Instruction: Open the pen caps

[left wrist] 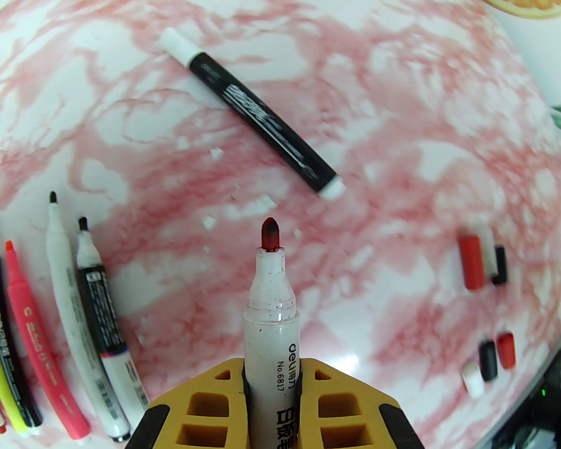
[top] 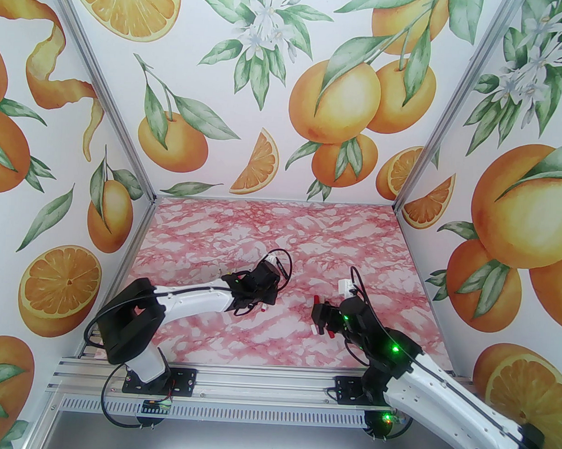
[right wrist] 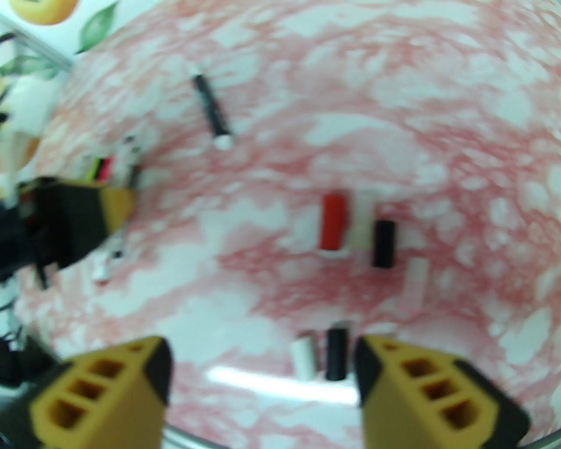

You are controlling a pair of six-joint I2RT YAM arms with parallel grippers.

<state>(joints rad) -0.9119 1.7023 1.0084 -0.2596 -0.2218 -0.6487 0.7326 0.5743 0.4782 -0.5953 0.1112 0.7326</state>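
My left gripper [left wrist: 271, 372] is shut on a white marker [left wrist: 271, 315] whose red tip is bare and points forward over the table. Pen caps lie to its right in two groups: red [left wrist: 471, 262], white [left wrist: 487, 256] and black [left wrist: 499, 265], and nearer, red [left wrist: 506, 350], black [left wrist: 488, 360] and white [left wrist: 472, 379]. My right gripper [right wrist: 263, 368] hangs open just above the table, with a white cap [right wrist: 304, 359] and a black cap [right wrist: 336, 355] lying between its fingertips. Beyond them lie a red cap [right wrist: 333, 221], a black cap [right wrist: 383, 243] and a white cap [right wrist: 416, 274].
A black pen [left wrist: 258, 118] with white ends lies slantwise farther out on the pink marbled table [top: 281, 228]. Several uncapped markers, among them a pink one [left wrist: 39, 346] and a white one [left wrist: 72, 315], lie side by side at the left. The two grippers [top: 259, 305] [top: 321, 316] are close together mid-table.
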